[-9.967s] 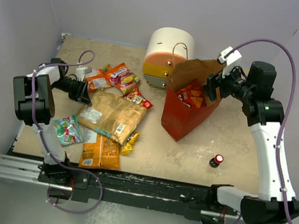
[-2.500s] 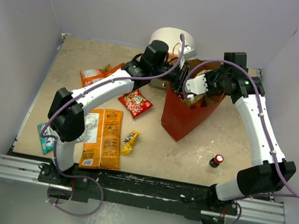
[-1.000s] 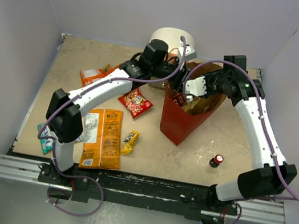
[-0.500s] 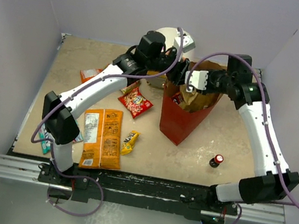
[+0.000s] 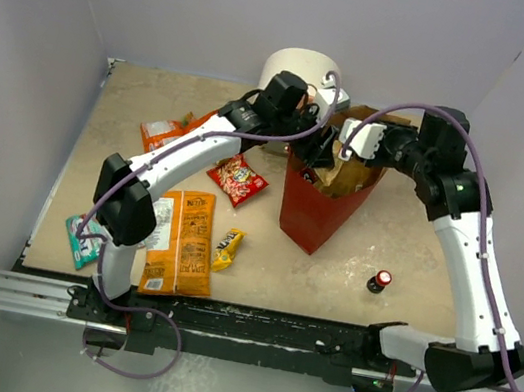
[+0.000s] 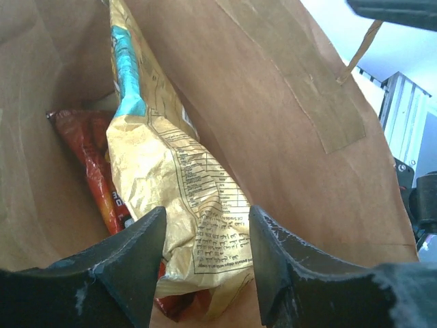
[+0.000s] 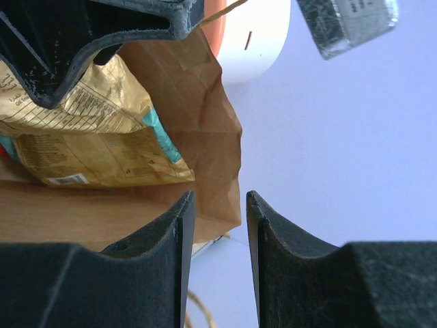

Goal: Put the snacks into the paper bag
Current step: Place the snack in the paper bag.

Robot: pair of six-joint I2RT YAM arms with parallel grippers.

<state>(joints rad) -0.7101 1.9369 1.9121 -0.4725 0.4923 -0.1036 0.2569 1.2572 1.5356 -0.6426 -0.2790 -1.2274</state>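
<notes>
From above, the paper bag (image 5: 319,206) stands upright in the middle of the table (image 5: 398,230), just in front of the round drawer unit (image 5: 299,73). The left gripper (image 5: 322,154) reaches down into the bag's open top from the left. The right gripper (image 5: 343,149) is at the top edge from the right. To the lower left lie an orange chip bag (image 5: 181,243), a yellow bar (image 5: 226,249), a small red packet (image 5: 238,179) and a teal candy bag (image 5: 82,235). A small bottle (image 5: 382,279) stands at the lower right of the bag. The left wrist view looks down inside the brown bag. A tan chip bag (image 6: 177,198) leans there in the middle, with a red Doritos bag (image 6: 92,164) behind it on the left. The left fingers are wide apart and hold nothing. In the right wrist view, the right fingers stand a little apart at the bottom. The bag's brown edge shows in the gap between them, but they do not pinch it. The tan chip bag sits inside, at the left.
</notes>
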